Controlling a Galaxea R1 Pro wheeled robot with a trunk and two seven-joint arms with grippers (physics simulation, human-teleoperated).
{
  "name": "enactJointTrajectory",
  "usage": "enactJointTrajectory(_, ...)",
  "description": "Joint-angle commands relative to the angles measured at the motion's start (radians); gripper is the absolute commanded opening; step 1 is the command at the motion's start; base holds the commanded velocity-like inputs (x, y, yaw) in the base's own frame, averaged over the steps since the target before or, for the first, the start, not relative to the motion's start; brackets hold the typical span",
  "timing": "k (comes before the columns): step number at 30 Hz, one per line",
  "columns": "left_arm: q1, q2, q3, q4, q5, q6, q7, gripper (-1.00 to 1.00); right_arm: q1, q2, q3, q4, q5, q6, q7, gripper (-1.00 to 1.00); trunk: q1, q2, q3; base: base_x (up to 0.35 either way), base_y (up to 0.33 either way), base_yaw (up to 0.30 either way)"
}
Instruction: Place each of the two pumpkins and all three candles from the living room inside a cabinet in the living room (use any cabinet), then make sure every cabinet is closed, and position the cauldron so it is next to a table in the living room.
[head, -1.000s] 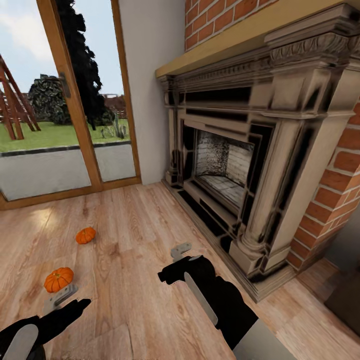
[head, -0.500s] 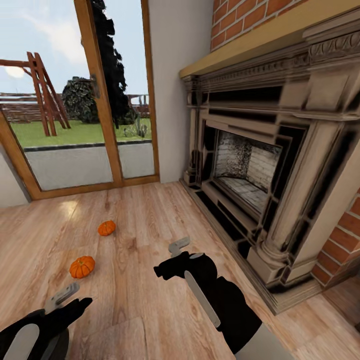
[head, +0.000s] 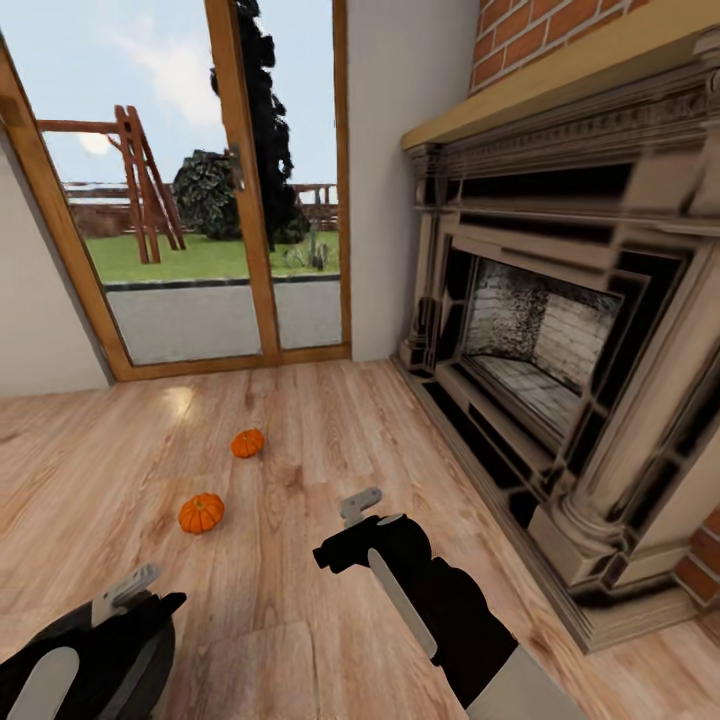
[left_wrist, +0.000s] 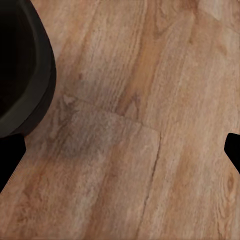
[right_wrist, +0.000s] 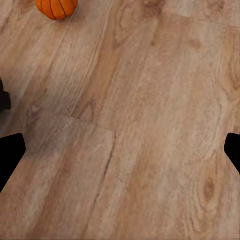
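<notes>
Two ribbed orange pumpkins sit apart on the wood floor before the fireplace. A black cauldron is by the left gripper. Both grippers' jaws stand apart, empty.

**Wood floor, glass doors, stone fireplace**

Light wooden plank floor fills the lower frame. At upper left, wood-framed glass doors show lawn, trees and sky. A pale wall meets an ornate fireplace under red brick at right.
</notes>
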Motion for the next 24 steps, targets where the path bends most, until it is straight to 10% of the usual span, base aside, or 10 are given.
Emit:
enactJointTrajectory(1,-0.001,0.000,0.001,-0.001,0.010,0.003,0.009,1.00,-0.001,0.000,0.001,0.000,-0.008,0.003,-0.008,1.00,0.000,0.000,-0.001,0.000,0.000,0.250)
enactJointTrajectory(24,-0.001,-0.001,0.000,0.009,0.010,0.001,0.015,1.00,-0.002,0.000,0.050,0.000,-0.009,0.004,-0.014,1.00,0.000,0.000,-0.006,0.000,0.000,0.276)
